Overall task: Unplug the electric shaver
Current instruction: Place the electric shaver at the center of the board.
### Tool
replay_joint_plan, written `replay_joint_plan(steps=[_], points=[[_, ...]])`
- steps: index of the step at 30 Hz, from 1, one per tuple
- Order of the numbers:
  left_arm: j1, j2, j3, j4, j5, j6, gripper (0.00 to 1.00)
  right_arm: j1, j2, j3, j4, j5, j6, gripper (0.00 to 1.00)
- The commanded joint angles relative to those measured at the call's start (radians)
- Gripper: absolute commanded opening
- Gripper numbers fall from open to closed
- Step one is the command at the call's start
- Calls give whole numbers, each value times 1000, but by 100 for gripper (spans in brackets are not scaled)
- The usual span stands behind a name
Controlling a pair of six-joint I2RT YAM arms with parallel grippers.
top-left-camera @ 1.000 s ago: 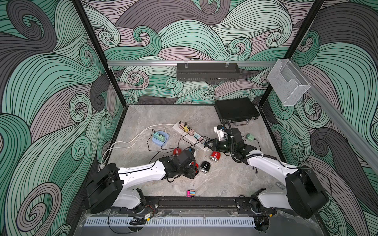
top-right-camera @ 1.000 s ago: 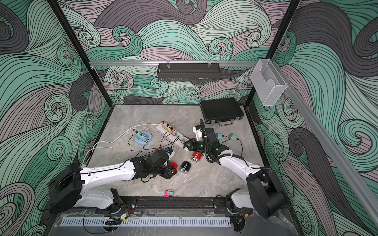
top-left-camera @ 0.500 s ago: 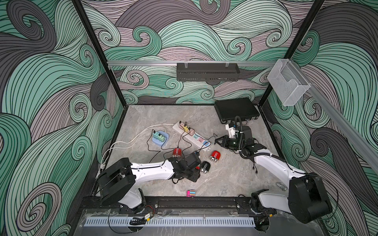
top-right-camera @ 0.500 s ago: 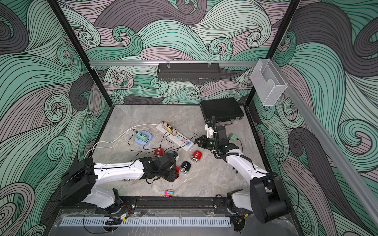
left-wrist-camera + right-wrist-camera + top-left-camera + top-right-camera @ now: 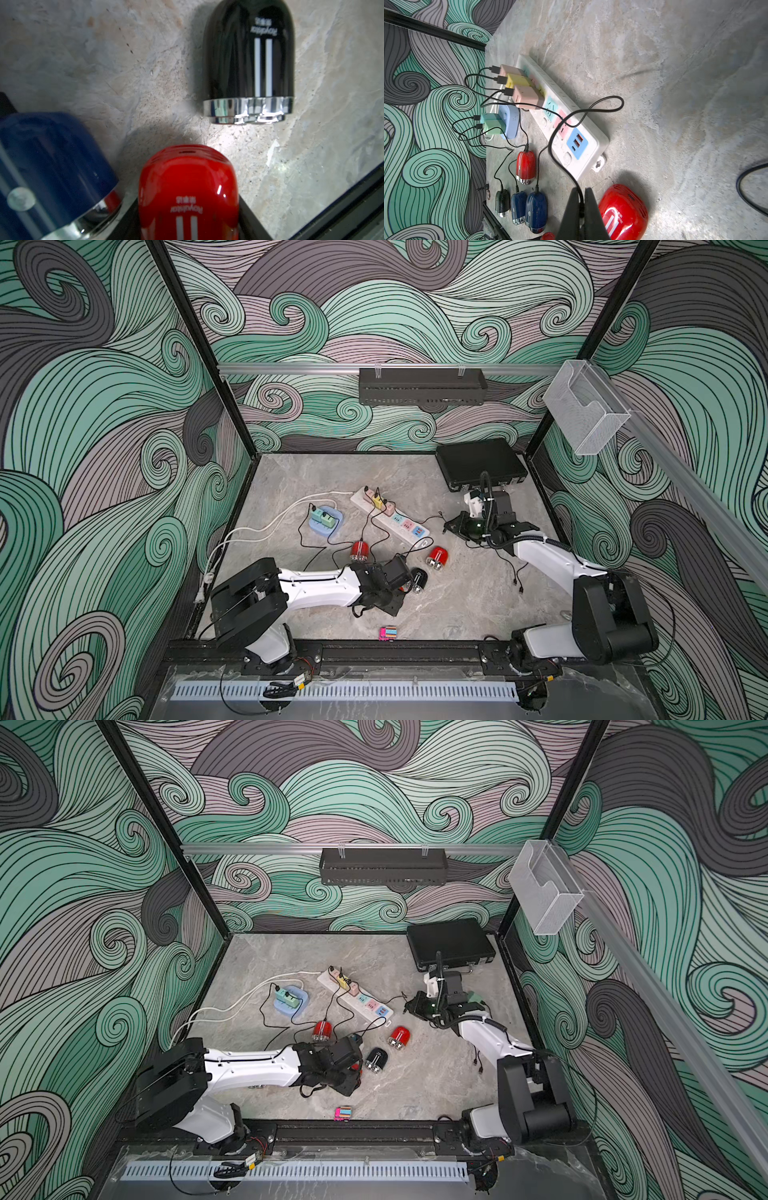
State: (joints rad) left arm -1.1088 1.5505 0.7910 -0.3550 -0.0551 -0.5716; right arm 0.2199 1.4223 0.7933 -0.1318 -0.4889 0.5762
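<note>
The right hand (image 5: 581, 193) pinches a thin black cable (image 5: 622, 103); open grey marbled bench (image 5: 332, 472) stretches to the far edge. The left hand (image 5: 188, 226) clasps a glossy red shaver (image 5: 187, 180).

The left arm (image 5: 320, 589) and right arm (image 5: 548, 558) are smooth white tubes with chunky black joints (image 5: 611, 614) and thin black cables (image 5: 519, 540). The right gripper (image 5: 581, 189) has pointy black fingers (image 5: 571, 212).

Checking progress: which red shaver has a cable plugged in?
The red shaver nearest the blue cube: a cable enters its end. The loose shaver by the power strip and the held shaver in the left claw show empty ports.
</note>
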Motion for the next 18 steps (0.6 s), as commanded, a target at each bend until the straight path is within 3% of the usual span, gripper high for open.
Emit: replay_joint_plan(steps=[1, 10, 18], points=[[-8, 22, 48, -31, -24, 4, 46, -5, 26, 37, -27, 26, -22, 7], [-17, 55, 68, -59, -38, 9, 51, -5, 110, 61, -27, 19, -26, 7], [-20, 83, 90, -90, -54, 10, 62, -1, 154, 55, -19, 19, -35, 8]])
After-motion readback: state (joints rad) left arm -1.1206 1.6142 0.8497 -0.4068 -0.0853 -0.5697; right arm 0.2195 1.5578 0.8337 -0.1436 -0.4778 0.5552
